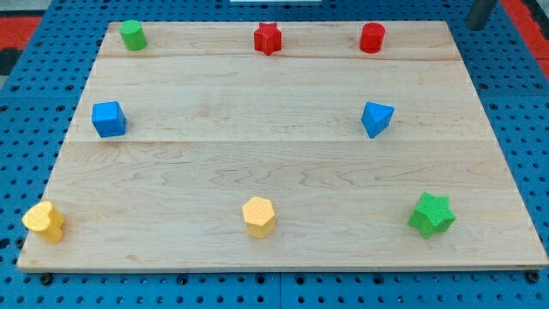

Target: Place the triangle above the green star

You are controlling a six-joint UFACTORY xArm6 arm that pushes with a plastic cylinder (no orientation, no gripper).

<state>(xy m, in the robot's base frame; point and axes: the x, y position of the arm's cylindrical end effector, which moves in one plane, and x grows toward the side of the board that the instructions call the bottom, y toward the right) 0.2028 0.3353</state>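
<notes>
Camera view shows a pale wooden bench (283, 172), a planked board lying on a blue perforated base (26, 103), with eight small coloured blocks spread over it. The green star block (431, 215), near the board's lower right corner, serves as the landmark for every place below.

Far to the view's left of the green star, at about the same height, sits a yellow rounded block (44, 221), its exact shape hard to make out. Up from that, far left of the star and well above it, is a blue cube (109, 118). A green cylinder-like block (132, 35) stands at the far upper left, the block farthest from the star. A yellow hexagonal block (258, 215) lies well to the left of the star, level with it. A red star-shaped block (268, 38) sits far above and left of the star, near the top edge. A red cylinder (372, 38) stands far above the star, a little to its left. The blue triangle block (377, 118), the task's thing, lies above the green star and slightly left of it, well apart from it.

A dark rod (480, 13) enters at the view's top right, off the board, far above the star. My tip cannot be made out for certain, and the arm carries no claw, so no claw state can be told.
</notes>
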